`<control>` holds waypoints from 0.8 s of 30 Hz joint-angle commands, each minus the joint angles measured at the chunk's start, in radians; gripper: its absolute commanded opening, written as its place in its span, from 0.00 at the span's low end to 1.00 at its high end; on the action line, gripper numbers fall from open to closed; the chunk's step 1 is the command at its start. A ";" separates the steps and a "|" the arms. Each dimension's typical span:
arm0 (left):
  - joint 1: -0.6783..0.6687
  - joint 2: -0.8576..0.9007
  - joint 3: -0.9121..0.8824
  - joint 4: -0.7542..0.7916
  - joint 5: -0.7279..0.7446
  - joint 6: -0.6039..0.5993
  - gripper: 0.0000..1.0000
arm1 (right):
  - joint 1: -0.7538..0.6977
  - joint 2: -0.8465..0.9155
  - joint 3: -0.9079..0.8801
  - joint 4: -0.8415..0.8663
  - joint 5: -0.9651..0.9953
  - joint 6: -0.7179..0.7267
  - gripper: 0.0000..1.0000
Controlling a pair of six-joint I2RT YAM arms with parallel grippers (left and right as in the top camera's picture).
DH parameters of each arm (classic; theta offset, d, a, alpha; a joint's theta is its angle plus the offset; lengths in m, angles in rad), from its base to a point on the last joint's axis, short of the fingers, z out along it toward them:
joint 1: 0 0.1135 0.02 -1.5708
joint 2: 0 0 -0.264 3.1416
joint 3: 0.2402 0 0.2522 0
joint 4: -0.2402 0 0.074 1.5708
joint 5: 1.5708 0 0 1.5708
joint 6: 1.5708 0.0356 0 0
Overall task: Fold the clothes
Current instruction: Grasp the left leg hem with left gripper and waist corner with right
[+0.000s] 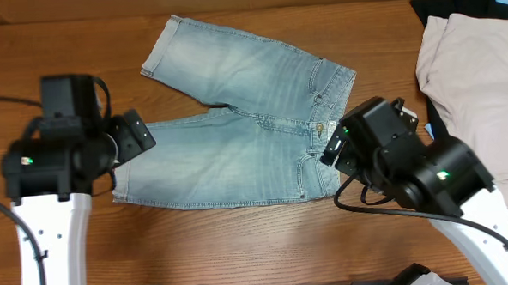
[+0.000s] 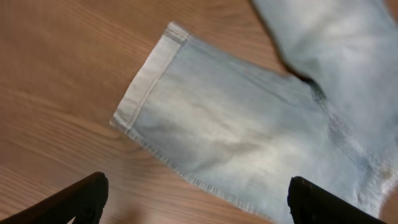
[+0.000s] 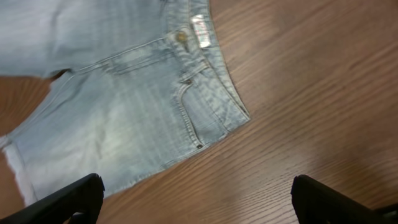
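- Wooden bench [image 1: 241,246] carried one pair of light-blue denim shorts [image 1: 236,117], spread flat at its middle, toward the far edge.
- Two grippers hung released: left gripper [image 1: 138,135] beside the near leg's hem, right gripper [image 1: 340,147] at the waistband.
- One beige garment [image 1: 474,73] lay at the right edge.
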State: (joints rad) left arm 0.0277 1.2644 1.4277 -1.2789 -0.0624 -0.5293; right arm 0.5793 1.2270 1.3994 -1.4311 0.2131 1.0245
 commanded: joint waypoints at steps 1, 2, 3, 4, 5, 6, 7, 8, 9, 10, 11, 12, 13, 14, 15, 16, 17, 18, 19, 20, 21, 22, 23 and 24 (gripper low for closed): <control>-0.001 -0.008 -0.163 0.064 -0.072 -0.272 0.95 | 0.007 0.002 -0.079 0.039 0.029 0.126 1.00; -0.001 -0.002 -0.208 0.094 -0.072 -0.320 0.97 | 0.007 0.006 -0.105 0.061 0.016 0.137 1.00; -0.001 0.003 -0.242 0.117 -0.072 -0.348 0.98 | 0.007 0.010 -0.127 0.081 -0.001 0.136 1.00; -0.001 0.008 -0.265 0.134 -0.072 -0.361 0.98 | 0.007 0.014 -0.142 0.094 -0.014 0.135 1.00; -0.001 0.019 -0.297 0.156 -0.072 -0.369 0.98 | 0.007 0.022 -0.166 0.108 -0.029 0.130 1.00; -0.001 0.030 -0.320 0.168 -0.072 -0.369 0.97 | 0.007 0.029 -0.185 0.121 -0.036 0.122 1.00; -0.001 0.041 -0.338 0.176 -0.077 -0.369 0.97 | 0.007 0.036 -0.204 0.130 -0.040 0.121 1.00; 0.002 0.060 -0.360 0.182 -0.082 -0.369 0.96 | 0.007 0.050 -0.233 0.143 -0.046 0.120 1.00; 0.008 0.073 -0.372 0.184 -0.087 -0.369 0.96 | 0.007 0.061 -0.253 0.158 -0.053 0.106 0.99; 0.015 0.084 -0.379 0.184 -0.090 -0.370 0.96 | 0.007 0.072 -0.272 0.183 -0.067 0.073 0.99; 0.026 0.096 -0.386 0.184 -0.097 -0.377 0.96 | 0.007 0.079 -0.284 0.199 -0.079 0.054 0.99; 0.051 0.117 -0.400 0.191 -0.106 -0.396 0.96 | 0.007 0.101 -0.314 0.247 -0.113 0.009 1.00; 0.069 0.126 -0.409 0.205 -0.105 -0.395 0.96 | 0.007 0.113 -0.324 0.267 -0.131 -0.009 0.99; 0.084 0.135 -0.417 0.216 -0.106 -0.395 0.96 | 0.007 0.125 -0.332 0.284 -0.147 -0.020 1.00; 0.099 0.142 -0.426 0.229 -0.105 -0.394 0.96 | 0.007 0.136 -0.337 0.298 -0.165 -0.032 1.00; 0.136 0.167 -0.449 0.267 -0.105 -0.346 0.94 | 0.007 0.170 -0.340 0.311 -0.197 -0.038 1.00; 0.144 0.180 -0.454 0.284 -0.105 -0.308 0.93 | 0.007 0.183 -0.340 0.311 -0.204 -0.038 0.99; 0.146 0.191 -0.459 0.296 -0.105 -0.279 0.91 | 0.007 0.191 -0.340 0.311 -0.209 -0.038 0.99; 0.146 0.203 -0.462 0.305 -0.105 -0.262 0.90 | 0.007 0.198 -0.340 0.311 -0.214 -0.038 0.99; 0.146 0.236 -0.466 0.321 -0.106 -0.255 0.88 | 0.007 0.208 -0.340 0.312 -0.216 -0.037 0.99; 0.146 0.254 -0.467 0.331 -0.105 -0.264 0.88 | 0.007 0.214 -0.340 0.312 -0.215 -0.037 0.99; 0.146 0.297 -0.471 0.355 -0.105 -0.293 0.88 | 0.007 0.224 -0.340 0.320 -0.215 -0.038 0.99; 0.146 0.316 -0.472 0.365 -0.106 -0.307 0.89 | 0.007 0.229 -0.341 0.322 -0.215 -0.038 0.99; 0.146 0.341 -0.472 0.375 -0.105 -0.322 0.89 | 0.007 0.234 -0.343 0.326 -0.215 -0.038 0.99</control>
State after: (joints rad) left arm 0.1711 1.5330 0.9699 -0.9279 -0.1539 -0.8288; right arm 0.5831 1.4425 1.0649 -1.1160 0.0078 0.9936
